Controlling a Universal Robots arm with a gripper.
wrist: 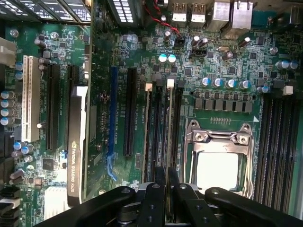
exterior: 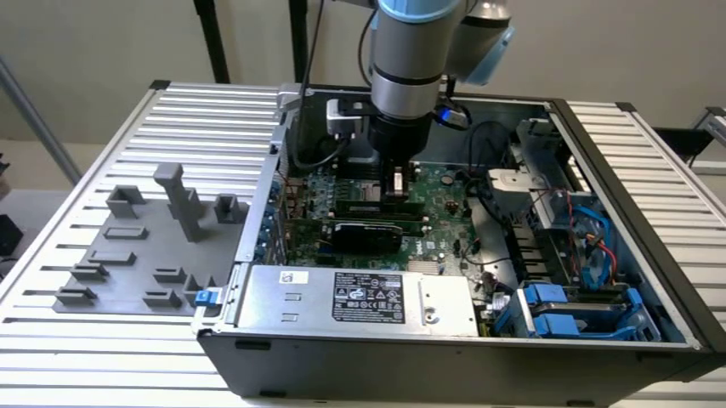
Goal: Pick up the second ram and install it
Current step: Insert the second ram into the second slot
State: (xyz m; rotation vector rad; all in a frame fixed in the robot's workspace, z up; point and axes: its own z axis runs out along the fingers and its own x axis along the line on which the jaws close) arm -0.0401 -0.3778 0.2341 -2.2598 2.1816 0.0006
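Black fingers (wrist: 165, 198) of my gripper (exterior: 397, 183) pinch narrow on the ram (wrist: 162, 137), a thin green strip standing on edge, its length along the black slots (wrist: 151, 132).

The open computer case (exterior: 477, 255) was viewed from above and afar; its motherboard (wrist: 118, 94) was viewed closely by the wrist camera.

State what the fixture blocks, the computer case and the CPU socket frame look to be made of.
Fixture blocks: matte grey plastic by the look, uniform and dull, with no glints.
Computer case: probably dark painted sheet metal, with thin folded edges.
CPU socket frame: bare shiny metal, silvery with bright reflections.
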